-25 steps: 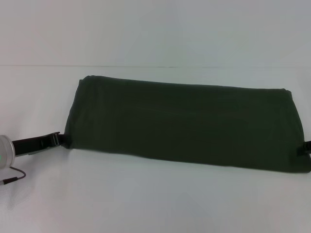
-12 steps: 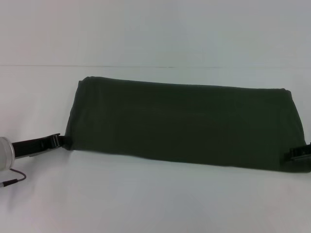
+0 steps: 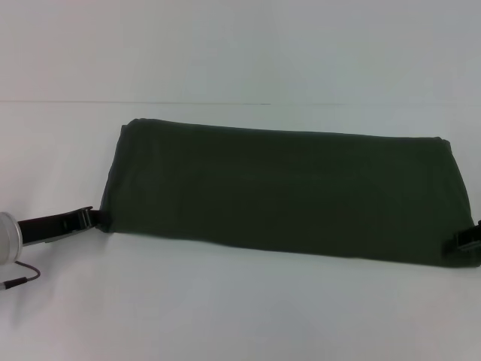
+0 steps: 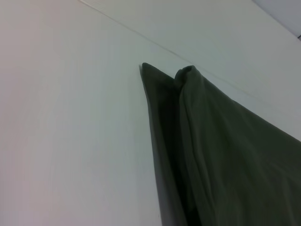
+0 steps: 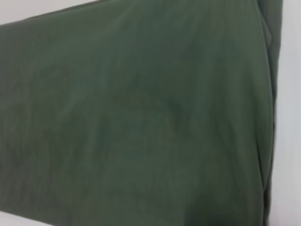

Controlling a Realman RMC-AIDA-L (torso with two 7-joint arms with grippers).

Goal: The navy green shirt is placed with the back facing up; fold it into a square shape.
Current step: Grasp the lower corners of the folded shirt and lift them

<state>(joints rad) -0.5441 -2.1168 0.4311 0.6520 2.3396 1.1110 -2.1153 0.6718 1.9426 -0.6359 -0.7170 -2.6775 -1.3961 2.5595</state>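
The navy green shirt point(image 3: 285, 188) lies on the white table as a long folded band, plain side up, running left to right. My left gripper point(image 3: 90, 218) reaches in low from the left and meets the band's near left corner. The right gripper point(image 3: 467, 239) pokes in at the picture's right edge, at the band's near right corner. The left wrist view shows a folded end of the shirt point(image 4: 225, 155) with stacked layers. Shirt cloth point(image 5: 141, 117) fills almost the whole right wrist view.
The white table point(image 3: 225, 316) spreads out around the shirt, and a faint line point(image 3: 150, 102) crosses it behind the band. A thin dark cable point(image 3: 19, 277) hangs under my left wrist near the picture's left edge.
The right gripper came in over the shirt's near right corner, then drew back slightly toward the right edge. The left gripper and the shirt have barely moved.
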